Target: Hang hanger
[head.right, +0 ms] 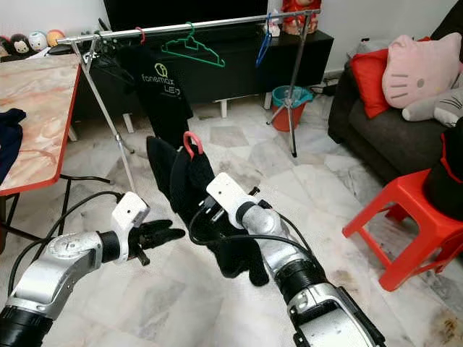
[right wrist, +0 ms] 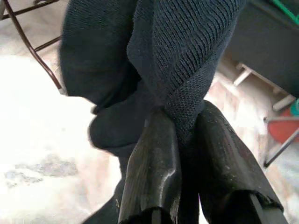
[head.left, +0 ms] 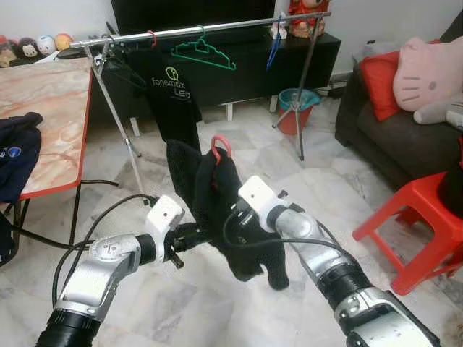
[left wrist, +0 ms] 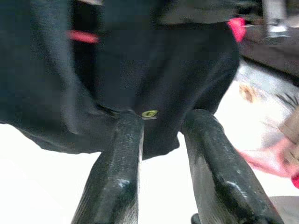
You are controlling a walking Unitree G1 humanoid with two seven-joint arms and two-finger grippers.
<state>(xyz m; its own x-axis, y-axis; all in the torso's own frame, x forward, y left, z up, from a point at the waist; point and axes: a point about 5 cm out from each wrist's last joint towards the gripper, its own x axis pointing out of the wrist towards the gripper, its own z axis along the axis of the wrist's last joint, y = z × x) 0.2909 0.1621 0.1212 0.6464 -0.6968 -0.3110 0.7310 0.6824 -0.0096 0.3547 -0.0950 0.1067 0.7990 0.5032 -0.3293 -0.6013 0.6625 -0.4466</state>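
Above marble floor (head.left: 181,303), right end effector (right wrist: 184,140) pinches garment (head.left: 239,217).

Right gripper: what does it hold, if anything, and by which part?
The right gripper is shut on the dark garment, pinching a bunched fold of its knit cloth. The garment hangs on a red hanger.

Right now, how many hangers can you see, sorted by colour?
Red: 2, one on the rail, one in the black garment the right gripper holds
Green: 1
Blue: 1
Black: 1
Total: 5
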